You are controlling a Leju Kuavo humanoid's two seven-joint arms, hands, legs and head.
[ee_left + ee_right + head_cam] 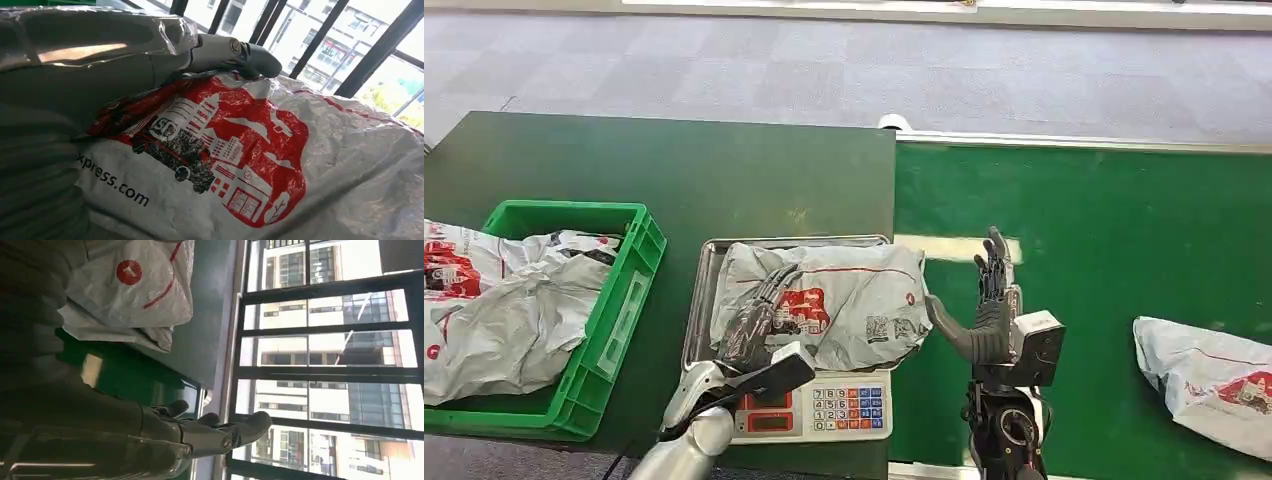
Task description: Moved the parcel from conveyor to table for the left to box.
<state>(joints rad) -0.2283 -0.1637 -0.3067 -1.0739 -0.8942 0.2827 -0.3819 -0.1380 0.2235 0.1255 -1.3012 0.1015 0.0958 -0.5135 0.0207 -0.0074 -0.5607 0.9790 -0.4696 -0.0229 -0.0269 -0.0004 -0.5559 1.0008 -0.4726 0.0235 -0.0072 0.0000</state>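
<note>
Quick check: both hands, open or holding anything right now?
Left hand: fingers laid on the parcel on the scale; grip cannot be told.
Right hand: open, holding nothing.

Parcel-sorting workspace, green conveyor (1084, 200), weighing scale (824, 405), crate (614, 300) of mailers

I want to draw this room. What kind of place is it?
Probably a parcel-sorting station: a green conveyor belt, a weighing scale holding a courier parcel, and a green crate of parcels.

head view overhead, wrist views close
</note>
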